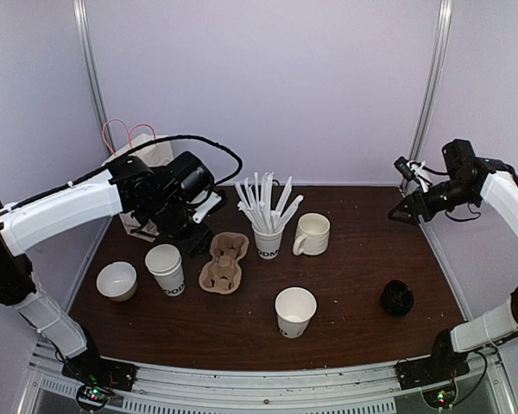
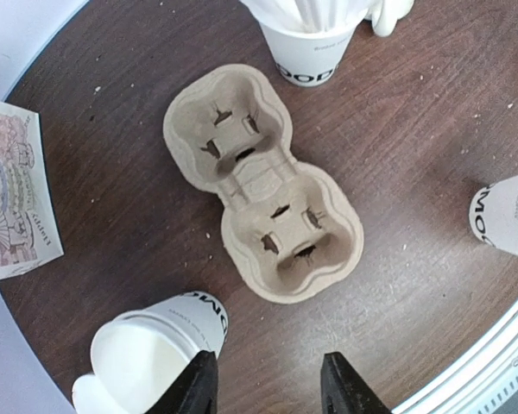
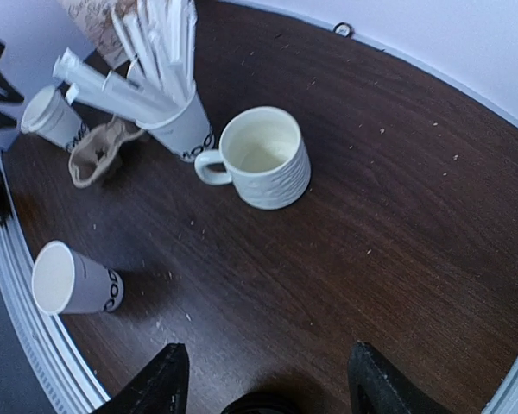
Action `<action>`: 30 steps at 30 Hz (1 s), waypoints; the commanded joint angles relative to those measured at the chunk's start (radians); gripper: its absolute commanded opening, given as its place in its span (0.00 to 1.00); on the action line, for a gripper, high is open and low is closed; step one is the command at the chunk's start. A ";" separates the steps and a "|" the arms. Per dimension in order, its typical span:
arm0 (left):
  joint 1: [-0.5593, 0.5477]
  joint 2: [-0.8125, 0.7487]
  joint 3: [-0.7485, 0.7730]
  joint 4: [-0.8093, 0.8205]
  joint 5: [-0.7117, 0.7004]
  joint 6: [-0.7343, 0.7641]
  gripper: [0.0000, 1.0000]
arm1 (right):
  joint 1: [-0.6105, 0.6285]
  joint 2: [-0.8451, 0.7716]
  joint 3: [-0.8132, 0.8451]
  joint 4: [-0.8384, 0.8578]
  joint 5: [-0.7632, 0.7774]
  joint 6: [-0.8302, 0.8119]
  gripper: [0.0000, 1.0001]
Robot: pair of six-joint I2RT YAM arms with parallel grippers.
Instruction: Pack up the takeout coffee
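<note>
Three white paper coffee cups stand lidless on the dark table, two nested left of the cardboard two-cup carrier (image 1: 224, 263) and one (image 1: 294, 310) near the front middle. A black lid (image 1: 397, 297) lies at the right. My left gripper (image 1: 192, 237) hovers over the carrier's left side. In the left wrist view it (image 2: 270, 388) is open and empty, with the left cups (image 2: 155, 345) beside one finger and the carrier (image 2: 263, 185) ahead. My right gripper (image 1: 403, 211) hangs high at the right, open (image 3: 263, 388) over bare table, with the lid (image 3: 259, 404) at the frame's bottom edge.
A same-print cup full of white sticks (image 1: 268, 237) and a cream mug (image 1: 312, 234) stand to the right of the carrier. A small white bowl (image 1: 116, 280) sits at the left front. A paper bag with handles (image 1: 142, 159) stands at the back left behind my left arm.
</note>
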 commanded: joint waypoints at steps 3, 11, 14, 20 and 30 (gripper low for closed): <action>-0.013 -0.099 -0.001 -0.076 0.060 0.094 0.43 | 0.152 -0.027 -0.123 -0.188 0.205 -0.273 0.64; -0.088 -0.066 0.006 -0.014 0.077 0.137 0.43 | 0.233 -0.068 -0.341 -0.200 0.538 -0.393 0.62; -0.094 -0.041 0.007 0.005 0.075 0.134 0.44 | 0.249 -0.079 -0.387 -0.231 0.559 -0.418 0.62; -0.095 -0.015 -0.004 0.042 0.080 0.134 0.44 | 0.278 -0.137 -0.484 -0.206 0.546 -0.474 0.67; -0.095 -0.002 -0.002 0.058 0.066 0.129 0.44 | 0.328 -0.090 -0.526 -0.117 0.542 -0.455 0.56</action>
